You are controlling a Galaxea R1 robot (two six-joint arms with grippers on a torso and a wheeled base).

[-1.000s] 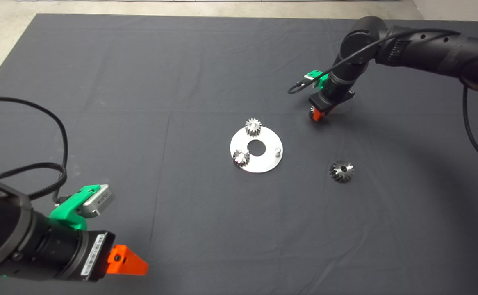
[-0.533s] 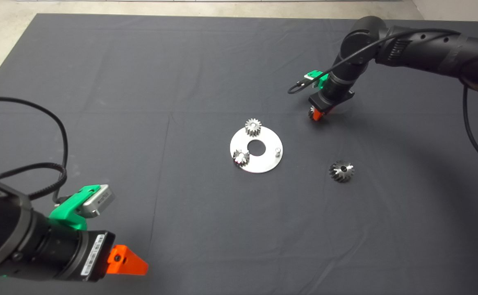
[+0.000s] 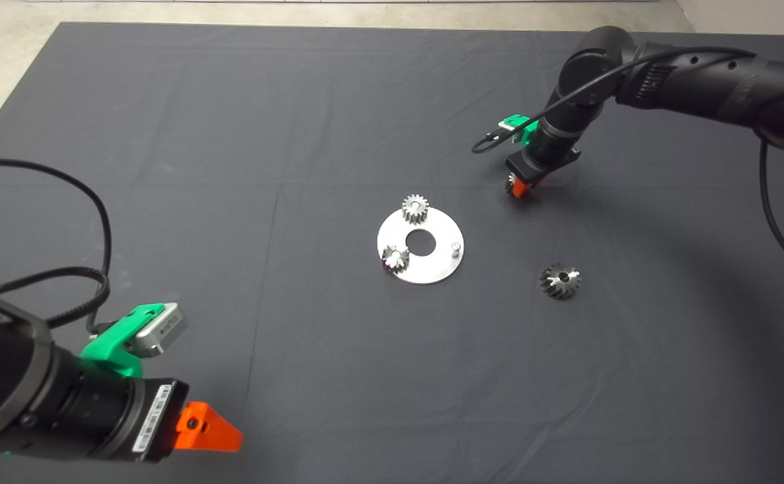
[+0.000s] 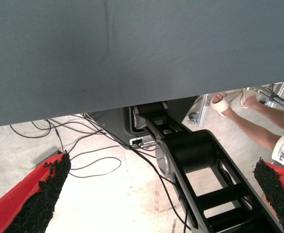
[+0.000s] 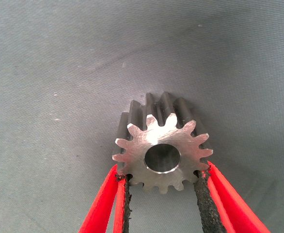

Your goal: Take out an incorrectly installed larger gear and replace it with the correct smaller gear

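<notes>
My right gripper [image 3: 516, 185] is beyond and to the right of the round steel plate [image 3: 432, 269], low over the mat. It is shut on the smaller gear [image 5: 161, 148], a grey straight-toothed pinion with a centre bore, held between the two pads [image 5: 202, 199]. The larger gear [image 3: 560, 280], shiny with slanted teeth, lies loose on the mat to the right of the plate. Two more small gears [image 3: 415, 208] [image 3: 395, 257] sit on the plate. A bare pin [image 3: 456, 248] stands on the plate's right side. My left gripper [image 3: 207, 427] is parked at the lower left, open and empty.
The plate has a centre hole [image 3: 421, 242]. The left wrist view shows the mat's edge [image 4: 132, 58], floor cables, the robot's base and a person's legs [image 4: 248, 116] beyond the table.
The right gripper with the small gear has barely shifted. Nothing else has moved.
</notes>
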